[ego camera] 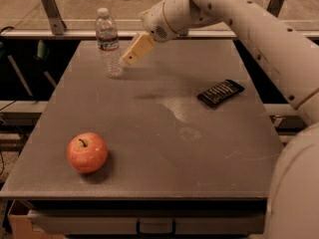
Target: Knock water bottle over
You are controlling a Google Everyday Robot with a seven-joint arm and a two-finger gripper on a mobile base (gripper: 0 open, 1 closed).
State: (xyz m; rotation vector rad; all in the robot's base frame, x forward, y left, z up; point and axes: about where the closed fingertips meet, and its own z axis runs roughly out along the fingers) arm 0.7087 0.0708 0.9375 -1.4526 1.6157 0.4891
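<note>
The water bottle (108, 42) stands upright near the back left of the grey table (149, 148). It is clear and ribbed, with a white cap and a red-and-white label band. My gripper (127, 59) hangs just right of the bottle at mid-height, its tan fingers pointing down-left, the tip very close to the bottle's side. The white arm reaches in from the right.
A red apple (87, 152) sits at the front left of the table. A black flat packet (220, 92) lies at the right. A metal rail (60, 33) runs behind the table's back edge.
</note>
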